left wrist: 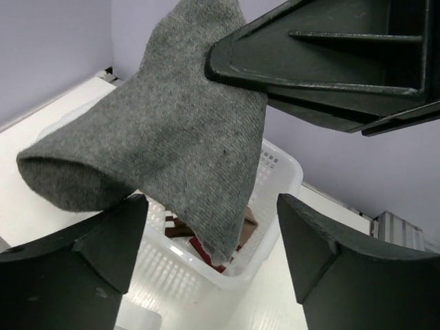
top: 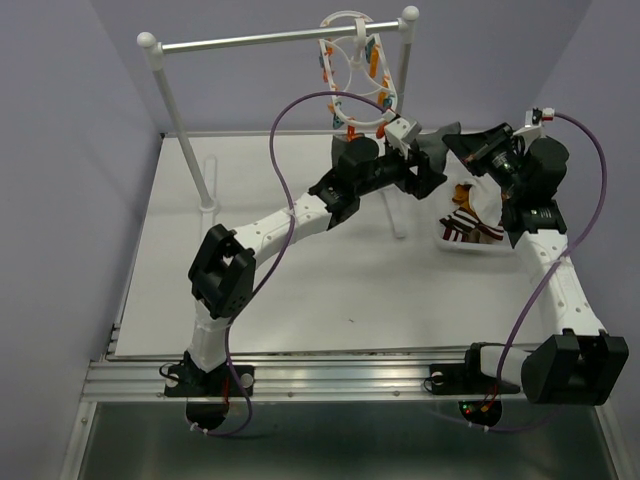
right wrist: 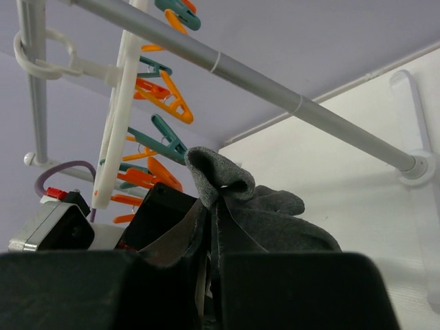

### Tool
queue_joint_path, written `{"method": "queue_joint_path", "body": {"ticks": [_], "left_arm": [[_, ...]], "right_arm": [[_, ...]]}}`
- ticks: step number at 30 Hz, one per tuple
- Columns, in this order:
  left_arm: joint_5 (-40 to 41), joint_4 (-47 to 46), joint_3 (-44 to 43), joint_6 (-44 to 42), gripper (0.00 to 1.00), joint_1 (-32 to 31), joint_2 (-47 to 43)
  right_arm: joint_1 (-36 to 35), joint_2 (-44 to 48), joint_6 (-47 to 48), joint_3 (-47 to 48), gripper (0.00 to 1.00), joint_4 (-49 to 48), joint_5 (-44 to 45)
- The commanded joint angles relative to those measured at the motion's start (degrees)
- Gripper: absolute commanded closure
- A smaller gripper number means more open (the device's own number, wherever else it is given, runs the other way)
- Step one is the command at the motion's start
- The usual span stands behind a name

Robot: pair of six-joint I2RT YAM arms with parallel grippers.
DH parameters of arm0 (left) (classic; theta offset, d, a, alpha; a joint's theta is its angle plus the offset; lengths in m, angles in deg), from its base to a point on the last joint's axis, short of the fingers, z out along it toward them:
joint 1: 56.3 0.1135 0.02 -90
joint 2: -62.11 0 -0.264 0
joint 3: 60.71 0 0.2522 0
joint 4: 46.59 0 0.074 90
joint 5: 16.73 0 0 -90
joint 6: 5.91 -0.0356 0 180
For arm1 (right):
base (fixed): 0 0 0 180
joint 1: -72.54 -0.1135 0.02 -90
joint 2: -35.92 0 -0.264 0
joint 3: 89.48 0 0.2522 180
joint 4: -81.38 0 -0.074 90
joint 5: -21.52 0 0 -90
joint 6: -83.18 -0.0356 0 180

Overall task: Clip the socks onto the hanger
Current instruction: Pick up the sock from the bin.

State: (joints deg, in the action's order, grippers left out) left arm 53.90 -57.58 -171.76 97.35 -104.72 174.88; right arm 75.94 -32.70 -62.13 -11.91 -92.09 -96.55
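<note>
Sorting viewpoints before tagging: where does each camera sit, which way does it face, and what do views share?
Top: above and behind, looking down on the table and rail; left arm and right arm show.
Left wrist: on the left arm, faces the basket past the grey sock; open left claw below.
Right wrist: on the right arm, looks sideways at the hanger and rail; right claw, shut on the grey sock, below.
Shared: both wrist views show the grey sock.

A metal rail stand (top: pixel 250 39) with white ball-topped posts rises from the far part of a white table (top: pixel 330 300). A white perforated basket (left wrist: pixel 278 180) sits on the table, near the stand's right foot and to its right.
</note>
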Motion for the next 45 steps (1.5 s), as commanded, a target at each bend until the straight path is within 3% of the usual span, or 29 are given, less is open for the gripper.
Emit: {"method": "queue_joint_path", "body": {"ticks": [1, 2, 3, 5, 6, 9, 10, 12, 13, 16, 21, 25, 29, 31, 36, 45], "left_arm": [[-0.3, -4.4, -3.1, -1.2, 0.31, -0.3, -1.0], [-0.5, -4.9, -3.0, -1.0, 0.45, -0.3, -1.1], [-1.1, -5.0, -2.7, -0.8, 0.76, -0.3, -1.5], [-2.5, -5.2, -2.1, 0.4, 0.97, -0.3, -2.5], [-3.1, -5.4, -1.8, 1.2, 1.0, -0.3, -2.8], [-5.6, -5.8, -0.6, 4.1, 1.0, -0.1, -4.0], [-5.9, -6.0, 0.1, 5.4, 1.0, 0.2, -4.7], [-8.1, -7.8, 1.1, 10.5, 1.0, 0.9, -5.1], [-8.9, -8.7, 2.3, 12.4, 1.0, 1.2, -5.5], [-7.1, -10.4, 3.8, 17.1, 1.0, 2.8, -5.9], [-5.5, -10.8, 5.2, 24.0, 1.0, 5.5, -5.8], [-4.9, -10.8, 6.8, 27.6, 1.0, 6.9, -6.9], [-3.7, -10.1, 7.6, 29.1, 1.0, 7.3, -8.1], [-3.3, -8.5, 7.3, 29.6, 1.0, 7.3, -8.6], [-0.6, -3.6, 6.8, 30.9, 1.0, 7.3, -10.0], [2.4, -1.9, 8.6, 33.3, 1.0, 6.5, -12.7]], "right_arm": [[-0.5, 0.2, -0.8, 0.4, 0.96, -4.4, -0.8], [-0.5, -0.3, -0.7, 0.2, 0.96, -4.4, -1.0], [-0.5, -0.5, -0.7, 0.1, 0.95, -4.4, -1.5], [-0.5, -1.8, 0.5, -0.1, 0.92, -3.4, -1.6], [-0.5, -2.3, 1.2, 0.3, 0.9, -2.5, -1.6], [-0.5, -5.3, 7.0, 3.5, 0.72, 3.9, -2.7], [-0.5, -5.9, 10.5, 4.3, 0.52, 5.6, -2.9], [-0.5, -6.3, 12.7, 4.8, 0.34, 9.6, -1.8], [-0.5, -5.5, 13.3, 3.7, 0.17, 9.5, -0.1], [-0.5, -2.1, 15.0, 0.4, 0.03, 9.2, 4.1], [-0.5, 3.1, 17.7, -4.7, 0.0, 8.1, 8.6], [-0.5, 6.4, 29.3, -7.1, 0.0, 5.8, 0.3], [-1.3, 10.8, 51.0, -9.2, 0.0, 4.8, -11.9], [-3.0, 13.1, 60.4, -11.0, 0.0, 5.0, -13.0], [-7.5, 11.2, 73.0, -8.4, 0.0, 8.8, -7.8], [-11.0, 9.4, 82.0, -5.6, 0.0, 2.7, -7.7]]}}
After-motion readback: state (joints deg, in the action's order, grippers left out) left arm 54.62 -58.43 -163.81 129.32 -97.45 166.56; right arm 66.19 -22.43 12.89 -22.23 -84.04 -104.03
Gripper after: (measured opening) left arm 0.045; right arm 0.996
